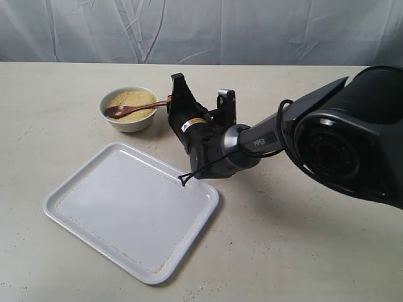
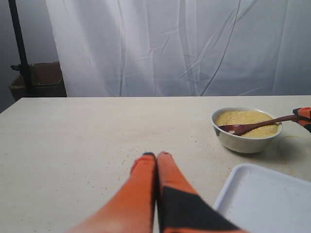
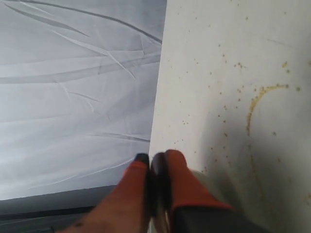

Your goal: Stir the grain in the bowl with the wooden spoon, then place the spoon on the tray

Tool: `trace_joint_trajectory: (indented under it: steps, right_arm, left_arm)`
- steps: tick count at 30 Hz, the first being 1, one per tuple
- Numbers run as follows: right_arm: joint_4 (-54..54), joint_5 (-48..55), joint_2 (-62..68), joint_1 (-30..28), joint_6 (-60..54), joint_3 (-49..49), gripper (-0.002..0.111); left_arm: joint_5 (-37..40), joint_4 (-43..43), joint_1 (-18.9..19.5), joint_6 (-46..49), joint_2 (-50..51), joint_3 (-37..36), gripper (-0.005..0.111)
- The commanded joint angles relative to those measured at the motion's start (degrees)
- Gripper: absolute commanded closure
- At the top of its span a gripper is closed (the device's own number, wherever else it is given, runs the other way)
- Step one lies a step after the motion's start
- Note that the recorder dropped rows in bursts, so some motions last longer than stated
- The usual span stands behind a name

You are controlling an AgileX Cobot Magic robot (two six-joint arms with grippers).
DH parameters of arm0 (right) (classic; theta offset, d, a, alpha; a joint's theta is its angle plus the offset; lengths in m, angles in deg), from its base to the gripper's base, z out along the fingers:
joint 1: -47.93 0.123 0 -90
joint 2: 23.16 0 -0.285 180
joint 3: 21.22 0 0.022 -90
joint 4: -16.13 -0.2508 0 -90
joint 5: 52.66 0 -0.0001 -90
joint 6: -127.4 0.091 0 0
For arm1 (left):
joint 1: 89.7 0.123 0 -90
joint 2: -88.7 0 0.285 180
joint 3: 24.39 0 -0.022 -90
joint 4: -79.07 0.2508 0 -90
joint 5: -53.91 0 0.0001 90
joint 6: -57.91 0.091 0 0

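The small white bowl (image 1: 130,123) stands behind the tray (image 1: 58,216), and the yellow-tan grain (image 1: 131,98) fills it. On the grain lies the dark wooden spoon (image 1: 126,111), its handle pointing right over the rim. My right gripper (image 1: 171,100) is shut on the handle's end; in the right wrist view a dark sliver of the spoon (image 3: 159,167) shows between the orange fingers of the right gripper (image 3: 151,159). The left wrist view shows the bowl (image 2: 243,143), the grain (image 2: 243,117), the spoon (image 2: 252,127) and a tray corner (image 2: 262,204). My left gripper (image 2: 156,155) is shut and empty, well above the table.
Spilled grain is scattered on the beige table, including a curved trail (image 3: 252,104) near the right gripper. A white curtain hangs behind the table. The right arm's black body (image 1: 340,135) reaches in from the right.
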Motion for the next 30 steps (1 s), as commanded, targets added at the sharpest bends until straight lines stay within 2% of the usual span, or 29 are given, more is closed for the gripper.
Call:
trace_joint_trajectory:
  steps: [1,5,10,16,20,25,30]
  right_arm:
    - [-0.69,-2.53,0.39,-0.33,-1.1,-0.08,0.109]
    - [-0.66,-7.64,0.17,-0.33,-3.5,-0.08,0.109]
    - [1.52,-10.44,-1.76,-0.33,-14.39,-0.08,0.109]
    - [6.57,-9.15,-6.32,-0.33,-41.59,-0.08,0.109]
    - [12.42,-1.27,-10.18,-0.33,-64.04,-0.08,0.109]
    - [14.72,0.03,-11.86,-0.33,-70.03,-0.08,0.109]
    - [18.4,2.55,-12.92,-0.33,-70.75,-0.08,0.109]
  left_arm:
    - [-0.19,0.0,-0.36,-0.03,-0.28,-0.12,0.107]
    - [-0.19,0.0,-0.36,-0.03,-0.28,-0.12,0.107]
    - [-0.19,0.0,-0.36,-0.03,-0.28,-0.12,0.107]
    - [-0.19,0.0,-0.36,-0.03,-0.28,-0.12,0.107]
    - [-0.19,0.0,-0.36,-0.03,-0.28,-0.12,0.107]
    - [-0.19,0.0,-0.36,-0.03,-0.28,-0.12,0.107]
    - [-0.19,0.0,-0.36,-0.03,-0.28,-0.12,0.107]
